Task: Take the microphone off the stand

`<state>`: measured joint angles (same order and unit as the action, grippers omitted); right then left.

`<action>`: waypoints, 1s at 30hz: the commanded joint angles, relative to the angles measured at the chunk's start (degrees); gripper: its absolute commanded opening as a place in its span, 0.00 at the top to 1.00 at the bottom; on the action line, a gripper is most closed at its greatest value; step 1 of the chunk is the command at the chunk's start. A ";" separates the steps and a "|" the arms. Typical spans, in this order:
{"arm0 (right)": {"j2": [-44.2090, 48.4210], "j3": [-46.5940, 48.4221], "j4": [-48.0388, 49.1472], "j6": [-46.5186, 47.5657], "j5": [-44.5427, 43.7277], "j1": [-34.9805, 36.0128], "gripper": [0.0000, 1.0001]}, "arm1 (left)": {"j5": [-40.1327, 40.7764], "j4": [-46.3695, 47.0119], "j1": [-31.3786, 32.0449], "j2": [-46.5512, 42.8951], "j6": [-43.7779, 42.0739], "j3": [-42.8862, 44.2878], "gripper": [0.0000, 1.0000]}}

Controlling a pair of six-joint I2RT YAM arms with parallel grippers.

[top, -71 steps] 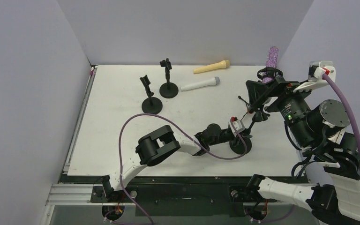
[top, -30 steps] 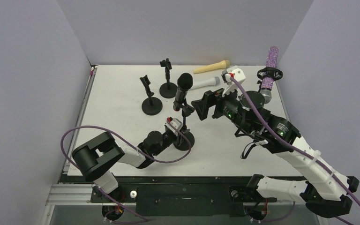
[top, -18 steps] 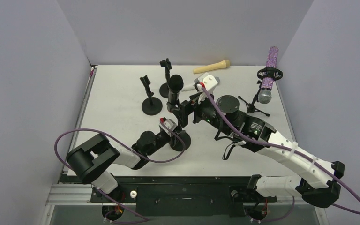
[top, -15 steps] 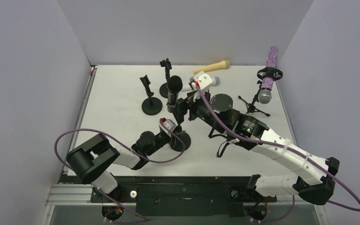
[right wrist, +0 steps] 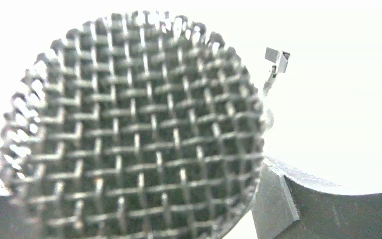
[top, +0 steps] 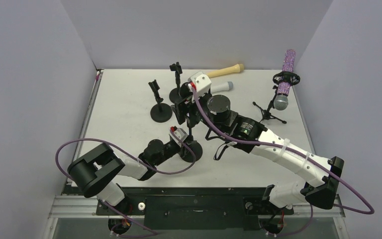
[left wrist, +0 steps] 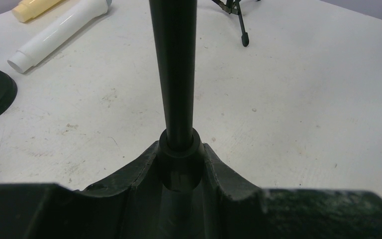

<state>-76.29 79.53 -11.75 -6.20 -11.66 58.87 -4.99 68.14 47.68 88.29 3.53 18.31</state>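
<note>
The left gripper is held low above the table, its two dark fingers pressed closed against the collar at the foot of the black stand, just above that stand's round base. The stand's pole rises upright from this grip. At its top sits the microphone, whose wire-mesh head fills the right wrist view. The right gripper is placed over the microphone from the right. One finger lies against the rim of the mesh, but whether the jaws have clamped cannot be told. In the overhead view the wrist hides most of the microphone. Beyond the pair, a white microphone and a cream microphone lie flat near the table's back edge. Two more black stands are just left of the right wrist. A purple microphone rests in a tripod mount at the right.
</note>
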 commanded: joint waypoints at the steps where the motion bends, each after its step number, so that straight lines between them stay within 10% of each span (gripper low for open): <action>1: 0.68 3.33 5.20 0.45 -3.45 -0.10 0.27 | -2.59 2.99 -0.39 -3.91 -1.71 0.50 1.00; 30: 4.57 7.24 -9.33 9.07 33.58 -7.89 0.20 | -33.44 -1.92 -8.66 -2.19 2.24 6.95 1.00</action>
<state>-74.43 85.19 -21.15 1.50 13.87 52.10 -33.06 61.45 39.64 86.41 4.89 21.04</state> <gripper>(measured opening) 0.803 0.268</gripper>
